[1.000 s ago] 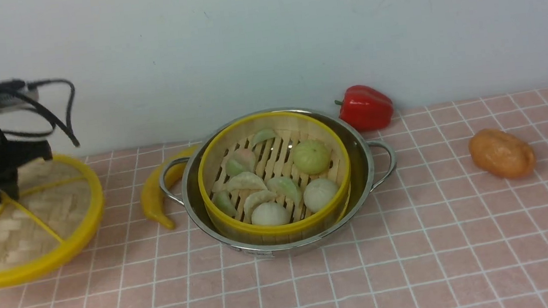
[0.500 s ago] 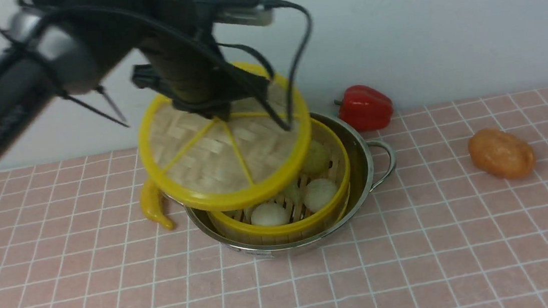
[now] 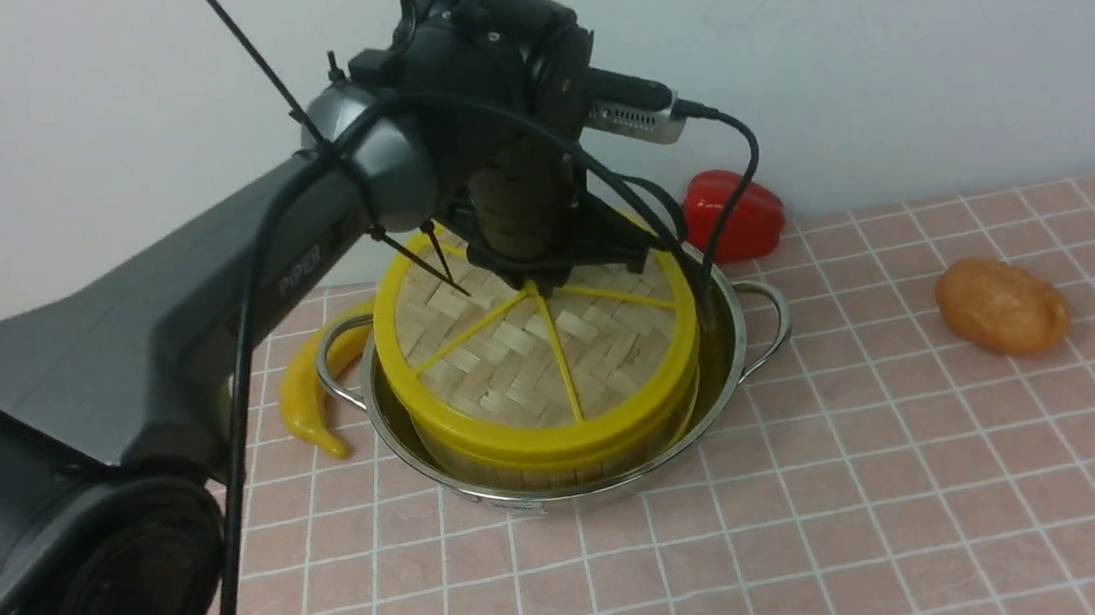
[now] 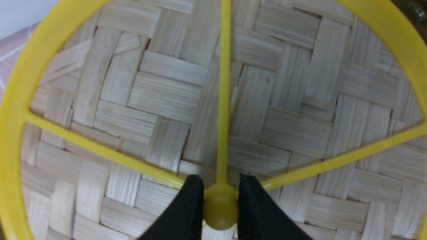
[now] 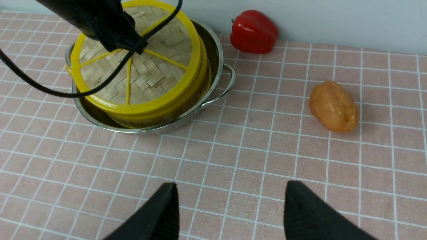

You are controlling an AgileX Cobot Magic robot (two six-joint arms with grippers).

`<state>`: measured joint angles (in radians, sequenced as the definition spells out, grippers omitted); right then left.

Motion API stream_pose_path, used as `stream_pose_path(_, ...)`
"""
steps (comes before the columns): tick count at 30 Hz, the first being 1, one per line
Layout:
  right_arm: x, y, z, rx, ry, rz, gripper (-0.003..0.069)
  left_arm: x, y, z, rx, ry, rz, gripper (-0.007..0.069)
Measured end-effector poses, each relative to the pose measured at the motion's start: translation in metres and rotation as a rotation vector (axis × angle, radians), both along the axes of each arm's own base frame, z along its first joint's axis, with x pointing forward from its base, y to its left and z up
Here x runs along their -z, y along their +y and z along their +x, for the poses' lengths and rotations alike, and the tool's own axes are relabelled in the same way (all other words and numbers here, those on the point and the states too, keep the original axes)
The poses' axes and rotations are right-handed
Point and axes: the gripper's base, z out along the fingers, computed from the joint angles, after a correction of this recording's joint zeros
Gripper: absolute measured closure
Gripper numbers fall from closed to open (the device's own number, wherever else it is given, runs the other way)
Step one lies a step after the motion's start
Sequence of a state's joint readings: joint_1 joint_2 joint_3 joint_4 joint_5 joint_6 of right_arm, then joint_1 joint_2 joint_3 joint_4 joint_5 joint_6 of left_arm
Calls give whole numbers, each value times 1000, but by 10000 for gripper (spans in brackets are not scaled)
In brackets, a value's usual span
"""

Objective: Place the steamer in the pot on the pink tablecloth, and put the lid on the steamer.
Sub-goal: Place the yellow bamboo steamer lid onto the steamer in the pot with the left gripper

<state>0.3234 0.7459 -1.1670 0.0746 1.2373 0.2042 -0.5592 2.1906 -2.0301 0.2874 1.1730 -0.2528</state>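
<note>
So the lid (image 3: 531, 349) got carried across from the left edge of the worktop, and it's now down on top of the steamer (image 3: 523, 474). That sits inside the pot (image 3: 742, 349) on the pink tablecloth (image 3: 829, 521), mid-worktop toward the far edge.

Nearest us, the right gripper (image 5: 232, 186) hangs over the near edge, jaws wide apart, holding nothing.

What could go wrong imo: in the right wrist view the lid looks nudged a bit toward the pot's left handle, so letting go now might leave it sitting crooked on the rim. And if the left gripper (image 4: 220, 186) lifts before its jaws really let go, the lid comes right back up with it. That cable (image 3: 705, 292) hanging beside the lid could snag too.

Pose-wise, the left gripper points down at a slant from a long reach over the pot, jaws pinched on the lid's yellow centre knob (image 4: 220, 213).
</note>
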Motion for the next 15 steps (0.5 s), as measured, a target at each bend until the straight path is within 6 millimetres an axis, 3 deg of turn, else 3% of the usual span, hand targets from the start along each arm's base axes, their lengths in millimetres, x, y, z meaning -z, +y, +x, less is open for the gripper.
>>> stream_pose_path(15,0,0,0,0,0,1,237,15,-5,8,14,-12,-5,501)
